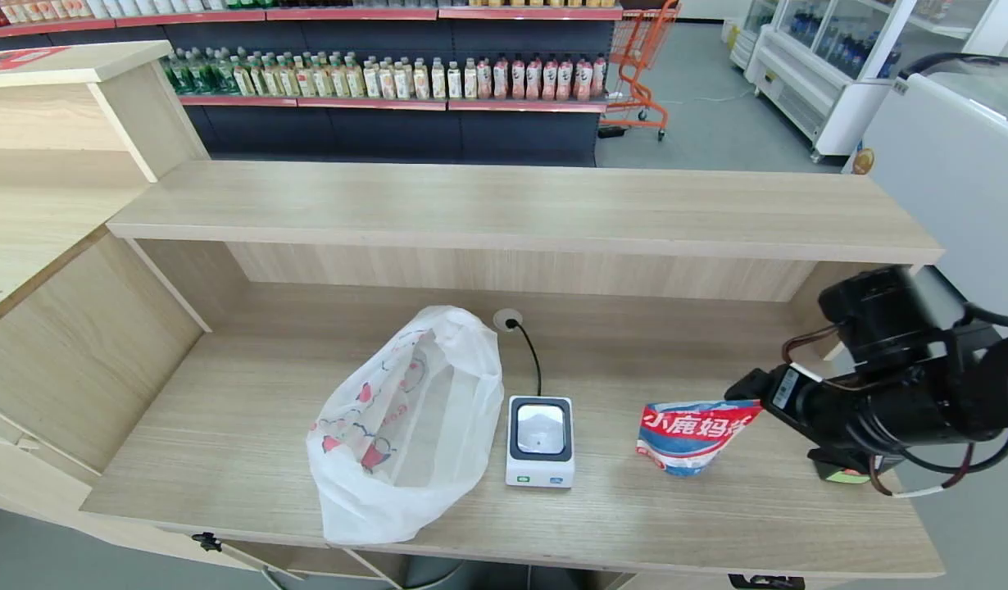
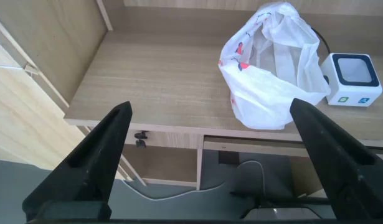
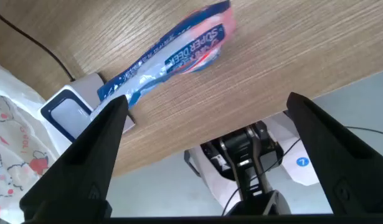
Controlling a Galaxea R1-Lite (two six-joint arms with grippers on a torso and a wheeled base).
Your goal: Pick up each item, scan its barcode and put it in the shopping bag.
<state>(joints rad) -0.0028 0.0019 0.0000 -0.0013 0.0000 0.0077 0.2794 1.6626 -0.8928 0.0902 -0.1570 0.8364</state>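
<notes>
Head view showed a white plastic shopping bag (image 1: 406, 426) lying on the worktop (image 1: 225, 442) just left of the barcode scanner (image 1: 540, 441). Its mouth gaped toward the back wall and its bottom reached the front edge. Right of the scanner, a strip of worktop apart, rested a red-and-blue snack pouch (image 1: 691, 434). The right claw (image 3: 208, 102) hung beyond the pouch from the scanner, jaws spread wide, gripping nothing. The left claw (image 2: 211, 107), likewise spread, hung off the front edge on the scanner's bag side.

scanner (image 1: 540, 441) btwn bag (image 1: 406, 426) & pouch (image 1: 688, 434) | ledge (image 1: 520, 209) overhangs rear
</notes>
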